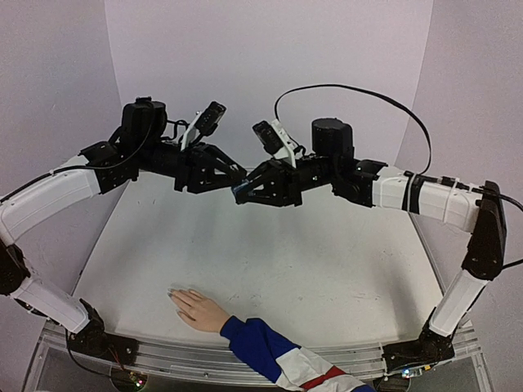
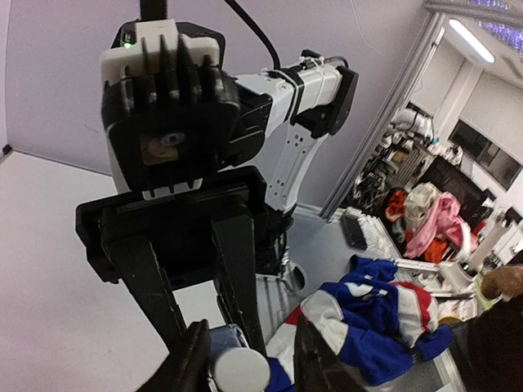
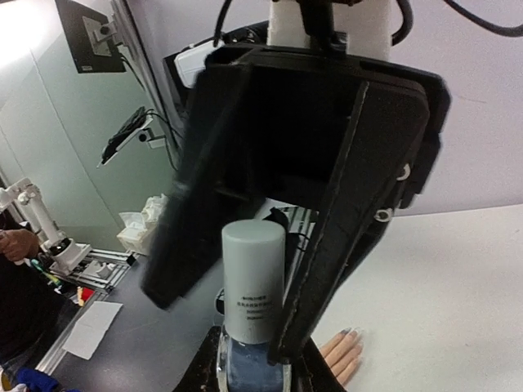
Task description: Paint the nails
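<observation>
The small blue bottle with a white cap is held upright by its glass body in my right gripper, high above the table's middle. My left gripper is open. Its fingers straddle the white cap; one finger is next to the cap, the other is apart from it. The pale hand lies flat at the table's near edge in a blue, white and red sleeve. Its nails show small below the bottle.
The white table has white walls behind and at the sides. An aluminium rail runs along the near edge by both arm bases. Cables loop above the right arm.
</observation>
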You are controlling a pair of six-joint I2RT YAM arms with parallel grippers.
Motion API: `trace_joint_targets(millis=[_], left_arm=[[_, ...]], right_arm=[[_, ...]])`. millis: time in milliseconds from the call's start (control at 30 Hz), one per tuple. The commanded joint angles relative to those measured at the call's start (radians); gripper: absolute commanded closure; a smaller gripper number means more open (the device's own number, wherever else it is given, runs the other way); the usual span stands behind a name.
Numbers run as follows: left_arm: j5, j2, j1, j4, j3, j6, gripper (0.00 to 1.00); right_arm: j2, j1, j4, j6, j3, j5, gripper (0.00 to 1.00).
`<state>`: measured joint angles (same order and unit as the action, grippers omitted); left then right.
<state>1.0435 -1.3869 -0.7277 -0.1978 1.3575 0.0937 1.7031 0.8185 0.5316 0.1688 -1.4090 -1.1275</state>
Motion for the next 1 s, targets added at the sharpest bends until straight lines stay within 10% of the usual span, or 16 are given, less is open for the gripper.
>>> trace_joint_targets(millis=[0, 133, 300, 600, 967], left_arm=[[-0.099, 0.063, 0.008, -0.130, 0.017, 0.039, 0.44], [-0.298, 0.127, 0.041, -0.170, -0.014, 0.065, 0.10], [-0.441, 0.190, 0.066, -0.156, -0.049, 0.147, 0.02], [-0.698, 0.177, 0.065, -0.148, 0.009, 0.343, 0.21], [-0.660, 0.129, 0.063, -0.082, -0.001, 0.382, 0.45]], right_arm=[[-0.138, -0.018, 0.153, -0.120, 0.045, 0.211, 1.00], [-0.175, -0.018, 0.127, -0.193, 0.110, 0.465, 1.00], [-0.158, -0.007, 0.137, -0.207, 0.133, 0.694, 1.00], [-0.027, 0.196, 0.166, -0.254, 0.041, 1.295, 1.00], [0.095, 0.299, 0.160, -0.285, -0.084, 1.402, 1.00]])
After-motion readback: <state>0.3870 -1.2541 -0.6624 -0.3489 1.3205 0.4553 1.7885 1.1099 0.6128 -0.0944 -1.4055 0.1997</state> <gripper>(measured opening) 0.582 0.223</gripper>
